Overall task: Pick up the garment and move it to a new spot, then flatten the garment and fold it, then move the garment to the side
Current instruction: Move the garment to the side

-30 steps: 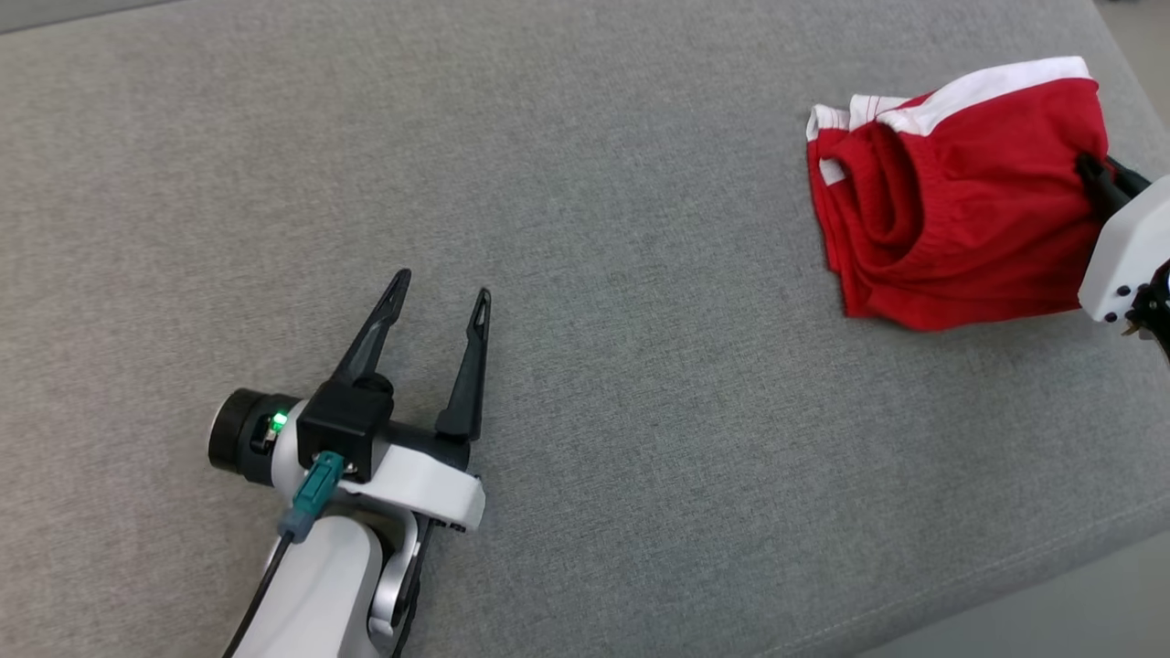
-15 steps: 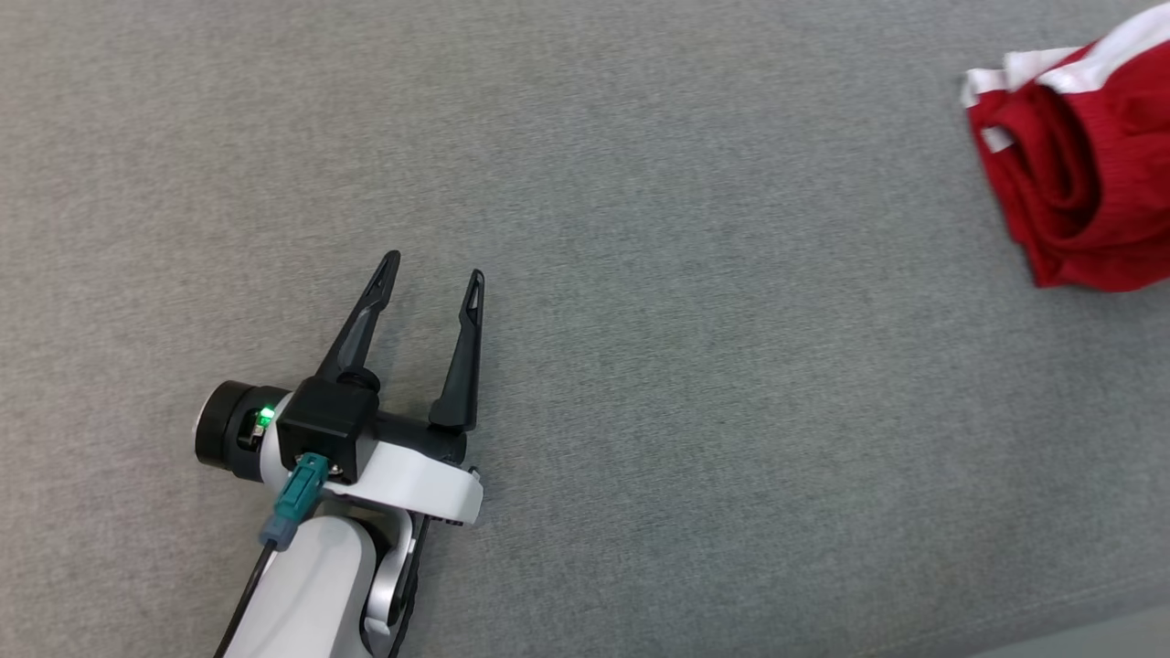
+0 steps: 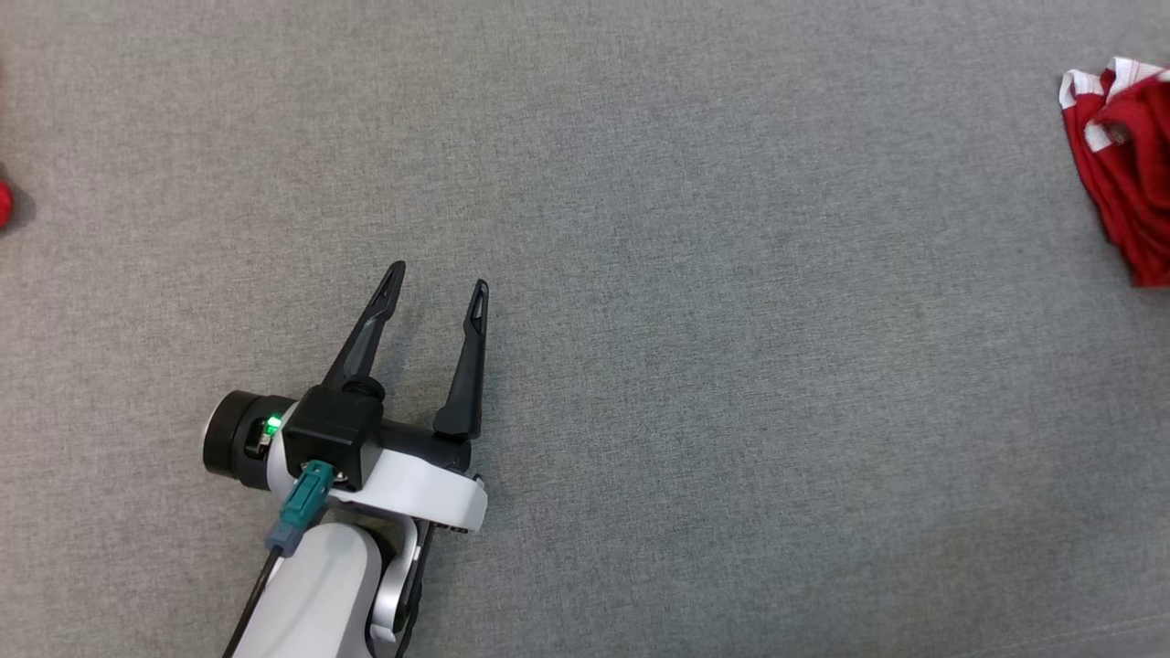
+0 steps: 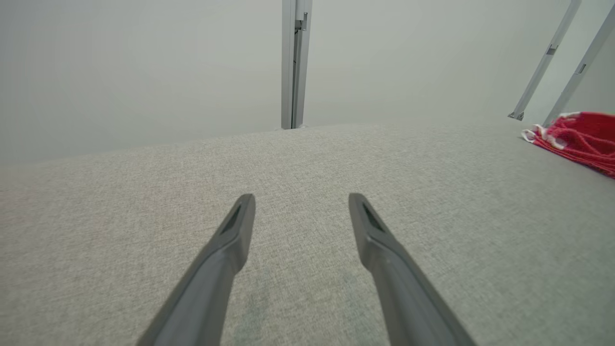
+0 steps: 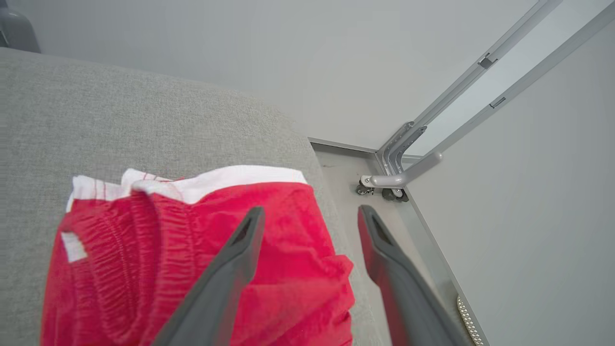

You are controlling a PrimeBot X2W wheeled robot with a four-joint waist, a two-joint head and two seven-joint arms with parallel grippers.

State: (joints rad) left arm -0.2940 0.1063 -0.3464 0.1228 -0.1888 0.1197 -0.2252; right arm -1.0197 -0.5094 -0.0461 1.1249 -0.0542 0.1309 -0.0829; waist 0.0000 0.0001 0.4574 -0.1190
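Bare grey cushion (image 3: 731, 320) lies all round my left gripper (image 3: 437, 279), free for passing. The red garment (image 5: 144, 250) heaps at the cushion's right edge under my right gripper (image 5: 310, 211), jaws apart. A metal frame (image 5: 432, 144) stands beyond that edge.

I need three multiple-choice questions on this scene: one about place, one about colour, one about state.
1. Where in the head view does the garment lie?
A) at the right edge
B) in the centre
C) lower left

2. What colour is the garment's band?
A) blue
B) white
C) black

3. How does the right gripper stand?
A) shut on the garment
B) shut and empty
C) open

Answers:
1 A: the picture's right edge cuts it.
2 B: the band is white against red.
3 C: its fingers stand apart, nothing between them.
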